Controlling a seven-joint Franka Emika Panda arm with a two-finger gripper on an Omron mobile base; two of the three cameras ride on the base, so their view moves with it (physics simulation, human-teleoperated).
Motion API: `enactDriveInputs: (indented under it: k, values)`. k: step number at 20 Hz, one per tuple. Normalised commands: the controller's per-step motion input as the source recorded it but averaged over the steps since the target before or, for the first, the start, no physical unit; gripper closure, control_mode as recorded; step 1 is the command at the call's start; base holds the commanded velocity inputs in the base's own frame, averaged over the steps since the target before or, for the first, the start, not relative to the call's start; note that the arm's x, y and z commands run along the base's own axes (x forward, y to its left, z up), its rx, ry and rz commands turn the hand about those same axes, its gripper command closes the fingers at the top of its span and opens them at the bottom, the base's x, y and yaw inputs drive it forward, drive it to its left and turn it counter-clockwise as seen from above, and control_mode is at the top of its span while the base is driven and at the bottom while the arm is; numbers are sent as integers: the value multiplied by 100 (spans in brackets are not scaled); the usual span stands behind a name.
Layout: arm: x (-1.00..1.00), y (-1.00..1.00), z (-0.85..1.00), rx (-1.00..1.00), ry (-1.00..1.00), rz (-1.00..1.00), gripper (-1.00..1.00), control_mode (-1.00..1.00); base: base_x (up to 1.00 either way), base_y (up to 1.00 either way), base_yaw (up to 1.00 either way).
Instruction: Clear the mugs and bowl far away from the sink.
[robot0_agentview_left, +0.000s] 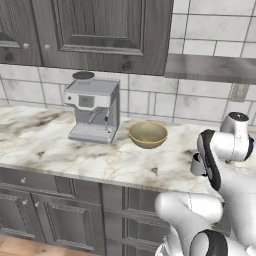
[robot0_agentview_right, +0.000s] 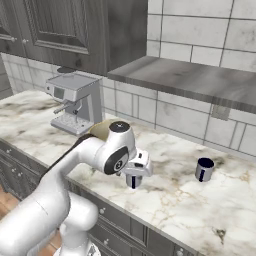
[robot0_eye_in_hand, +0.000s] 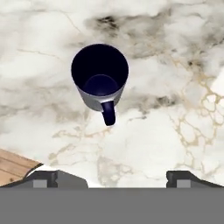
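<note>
The gripper (robot0_eye_in_hand: 112, 177) hangs above the marble counter (robot0_eye_in_hand: 175, 131) with its two dark fingertips spread wide and nothing between them. Directly beneath it, in the hand view, a mug (robot0_eye_in_hand: 100, 78) stands upright on the counter, apart from the fingertips, its loop handle turned toward them; its dark navy inside holds nothing. In the right base view this same mug is mostly hidden under the hand, with just its lower part (robot0_agentview_right: 133, 180) visible. A second mug (robot0_agentview_right: 204, 169) stands upright well off to the right on the counter, and its contents cannot be made out. The bowl (robot0_agentview_left: 147, 134), tan and empty, sits just beside a grey coffee machine (robot0_agentview_left: 93, 109) near the tiled wall; in the right base view the arm covers most of it.
</note>
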Motion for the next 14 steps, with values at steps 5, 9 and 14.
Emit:
enactDriveInputs:
  k: [5,9,14]
  values:
    - [-92,14,85,0,-3,0,-100,-100,0,0,0]
    - [-95,36,80,-1,-6,0,-100,-100,0,0,0]
    - [-83,47,90,-3,-8,0,-100,-100,0,0,0]
